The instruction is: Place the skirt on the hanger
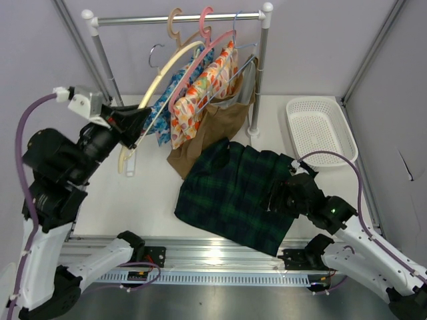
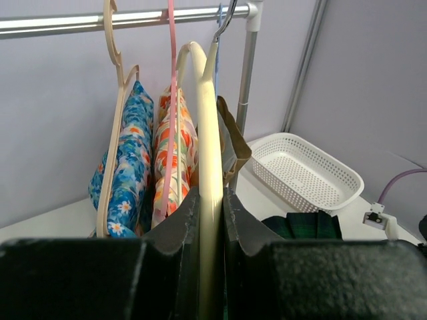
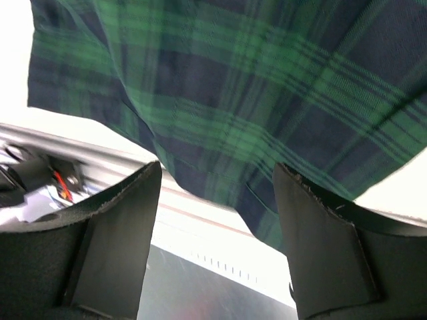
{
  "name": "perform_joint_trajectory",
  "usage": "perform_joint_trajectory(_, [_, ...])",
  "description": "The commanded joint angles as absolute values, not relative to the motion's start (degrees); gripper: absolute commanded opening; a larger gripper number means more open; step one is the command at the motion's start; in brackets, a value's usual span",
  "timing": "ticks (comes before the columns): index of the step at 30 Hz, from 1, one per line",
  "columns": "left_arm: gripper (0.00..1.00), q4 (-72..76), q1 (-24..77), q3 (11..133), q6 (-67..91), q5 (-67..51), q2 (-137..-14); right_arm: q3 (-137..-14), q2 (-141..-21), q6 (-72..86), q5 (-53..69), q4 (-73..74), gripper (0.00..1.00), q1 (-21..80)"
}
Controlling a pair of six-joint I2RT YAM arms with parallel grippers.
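Note:
The skirt [image 1: 233,193], dark green and navy plaid, lies spread flat on the table near the front edge; it also shows in the right wrist view [image 3: 233,87] and partly in the left wrist view [image 2: 303,223]. The hanger [image 1: 157,87], pale cream with a thick curved arm, is held tilted at the left of the rack. My left gripper [image 1: 137,127] is shut on the hanger's arm [image 2: 210,153], which runs up between the fingers. My right gripper [image 1: 280,197] is open and empty just above the skirt's near right part, its fingers [image 3: 320,247] on either side of the cloth's edge.
A rack rail [image 1: 180,19] carries a tan hanger [image 1: 175,20] with a blue floral garment [image 1: 175,90], a pink hanger [image 1: 207,23] with an orange floral garment [image 1: 200,93], and a brown garment [image 1: 213,130]. The rack post [image 1: 261,73] stands behind the skirt. A white basket [image 1: 320,130] sits back right.

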State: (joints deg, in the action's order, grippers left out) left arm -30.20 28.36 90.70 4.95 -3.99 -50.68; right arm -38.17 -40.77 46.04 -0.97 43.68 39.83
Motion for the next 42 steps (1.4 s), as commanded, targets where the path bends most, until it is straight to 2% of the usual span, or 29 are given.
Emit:
perform_joint_trajectory(1, [0.00, -29.3, 28.7, 89.4, 5.6, -7.2, -46.4, -39.6, -38.7, 46.8, -5.7, 48.5, 0.73, 44.3])
perform_joint_trajectory(8, [0.00, -31.4, 28.7, 84.7, 9.2, -14.6, -40.4, -35.9, -38.0, 53.8, -13.6, 52.6, 0.73, 59.0])
perform_joint_trajectory(13, [0.00, -33.0, 28.7, 80.6, 11.8, -21.7, -37.1, -33.3, -43.9, 60.1, -19.4, 52.8, 0.73, 72.5])
perform_joint_trajectory(17, [0.00, -34.7, 28.7, 77.5, 13.4, -24.9, -35.3, -33.0, -49.6, 62.1, -22.0, 52.2, 0.74, 79.3])
perform_joint_trajectory(28, [0.00, -35.7, 28.7, 67.4, 16.4, -30.1, -33.6, -33.7, -58.9, 64.7, -23.7, 52.9, 0.75, 87.7])
perform_joint_trajectory(34, [0.00, -34.5, 28.7, 63.2, 17.5, -32.7, -34.1, -32.4, -59.3, 65.7, -24.0, 52.0, 0.65, 88.2])
perform_joint_trajectory(38, [0.00, -34.3, 28.7, 62.1, 17.5, -33.7, -34.5, -32.9, -59.9, 66.4, -25.0, 52.6, 0.49, 88.1])
perform_joint_trajectory(42, [0.00, -34.3, 28.7, 61.8, 17.1, -34.6, -35.2, -33.7, -61.1, 66.4, -25.6, 53.2, 0.39, 87.4])
